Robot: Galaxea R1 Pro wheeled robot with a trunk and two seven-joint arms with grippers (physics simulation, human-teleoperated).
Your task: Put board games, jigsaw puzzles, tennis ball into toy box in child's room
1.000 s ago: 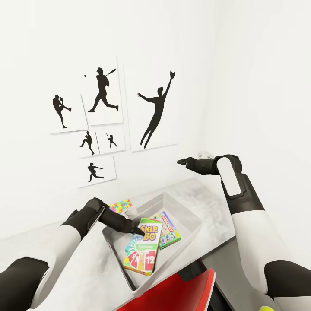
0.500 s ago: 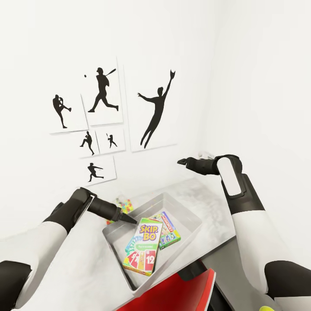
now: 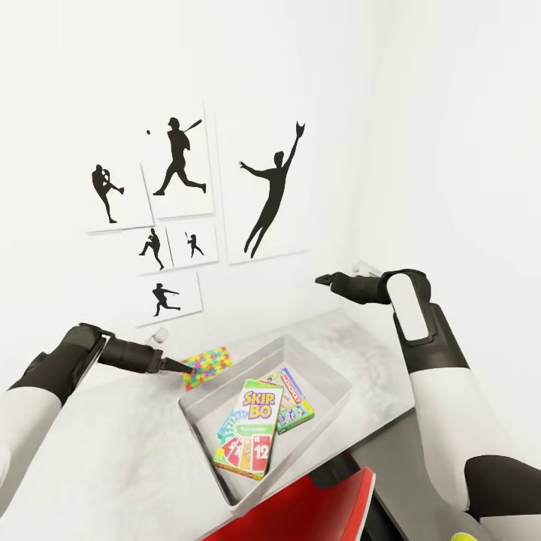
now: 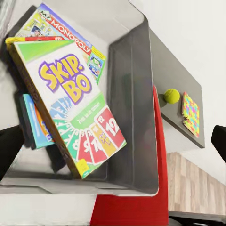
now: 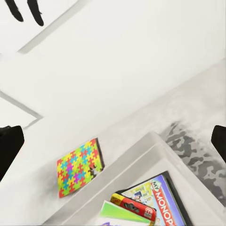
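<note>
Jigsaw puzzle (image 3: 206, 367) flat on the table (image 3: 113, 451) by the wall edge, just beside the toy box (image 3: 330, 376) — long axis across the left gripper (image 3: 171, 365), empty, parted, nearest.

The left arm reached in from the near left, its forearm stretched toward the middle, and its hand (image 3: 169, 364) hung low with dark fingers spread apart, holding nothing. The right arm rose at the right side, bent sharply at the elbow, its hand (image 3: 323, 280) held high and pointing leftward, fingers apart and empty.
</note>
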